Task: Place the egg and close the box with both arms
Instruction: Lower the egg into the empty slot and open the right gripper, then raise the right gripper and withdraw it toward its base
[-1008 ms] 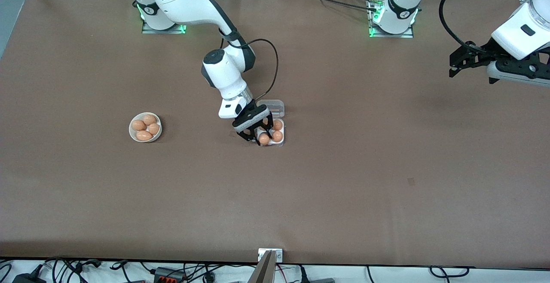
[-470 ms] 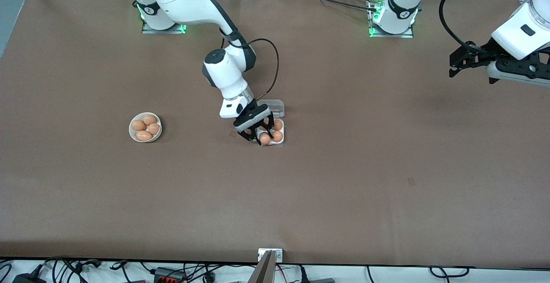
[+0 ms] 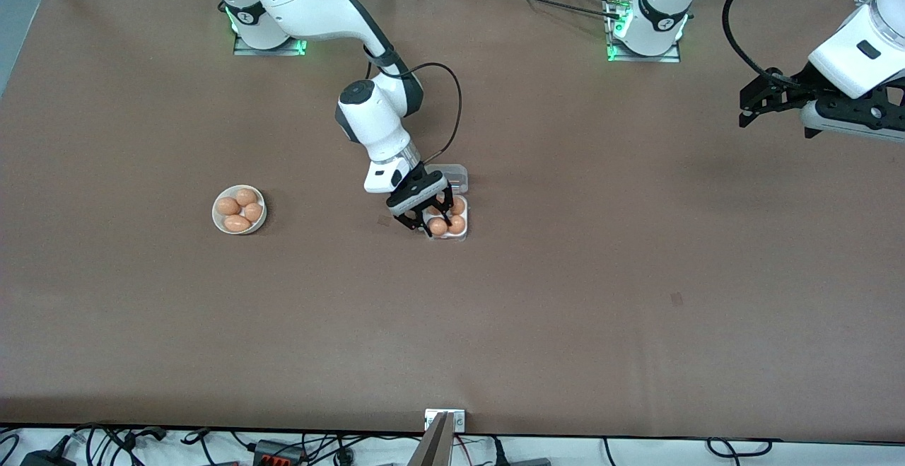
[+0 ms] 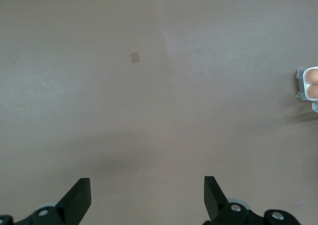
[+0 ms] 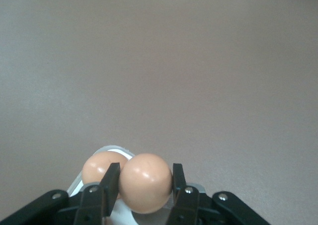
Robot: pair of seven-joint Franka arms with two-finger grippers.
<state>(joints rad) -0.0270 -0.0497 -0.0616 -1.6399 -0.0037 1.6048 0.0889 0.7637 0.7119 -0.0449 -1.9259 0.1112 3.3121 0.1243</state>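
Front view: on the brown desk (image 3: 565, 296) a white bowl (image 3: 216, 220) holds four eggs. The right pincer (image 3: 428, 220) is clamped on one egg (image 3: 438, 227) over the open box (image 3: 463, 234), where three more eggs show. The left pincer (image 3: 748, 104) waits above the desk's left-arm end.

Left wrist view: its fingers (image 4: 79, 197) stand apart.

Right wrist view: one egg is gripped, with one beside it.

A round white bowl (image 3: 240, 209) is sitting on the brown desk (image 3: 565, 296) toward the right arm's end, holding four orange-brown eggs (image 3: 237, 223). A small darker patch (image 3: 676, 299) is showing on the desk surface toward the left arm's end.
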